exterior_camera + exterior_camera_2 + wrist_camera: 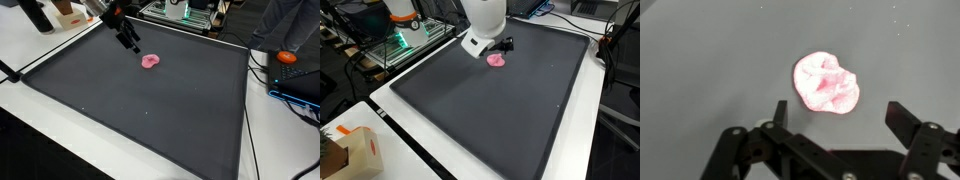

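A small pink crumpled lump (826, 82) lies on the dark grey mat (700, 70). My gripper (842, 115) hovers just short of it, open, its two black fingers (903, 118) spread wider than the lump and holding nothing. In both exterior views the pink lump (151, 61) (496, 60) lies near the mat's far side, with the gripper (131, 43) (505, 44) close above and beside it.
The large dark mat (150, 110) covers most of the white table. A cardboard box (350, 152) stands at a table corner. An orange object (288, 57) and cables lie off the mat's edge. Equipment with green lights (405, 38) stands behind.
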Robot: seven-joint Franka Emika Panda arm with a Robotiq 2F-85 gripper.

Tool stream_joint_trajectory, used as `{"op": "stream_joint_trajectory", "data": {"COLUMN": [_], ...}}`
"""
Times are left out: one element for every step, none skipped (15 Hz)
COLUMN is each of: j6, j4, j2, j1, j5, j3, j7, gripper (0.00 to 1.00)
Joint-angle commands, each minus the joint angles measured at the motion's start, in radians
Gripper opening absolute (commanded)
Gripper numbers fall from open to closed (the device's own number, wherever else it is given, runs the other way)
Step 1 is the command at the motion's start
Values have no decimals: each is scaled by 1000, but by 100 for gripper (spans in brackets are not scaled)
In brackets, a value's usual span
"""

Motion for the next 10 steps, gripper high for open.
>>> {"op": "stream_joint_trajectory", "data": {"j6": [47,51,54,60,67,69,67,67,72,77], "j4": [-66,-69,-72,-75,-81,-82,-84,-86,-89,-93], "j2": [-106,-125,-147,-166,-186,-201,-214,-227,-240,-252], "j1": [47,59,74,86,99,112,123,133,142,148], "j5": [-77,-105,-141,-176,-217,-266,-315,-360,-402,-438], "j3": [1,4,7,8,12,15,19,24,31,38], "j7": [14,21,32,44,56,64,77,83,85,84], "gripper": [100,100,100,100,100,100,100,100,100,100]}}
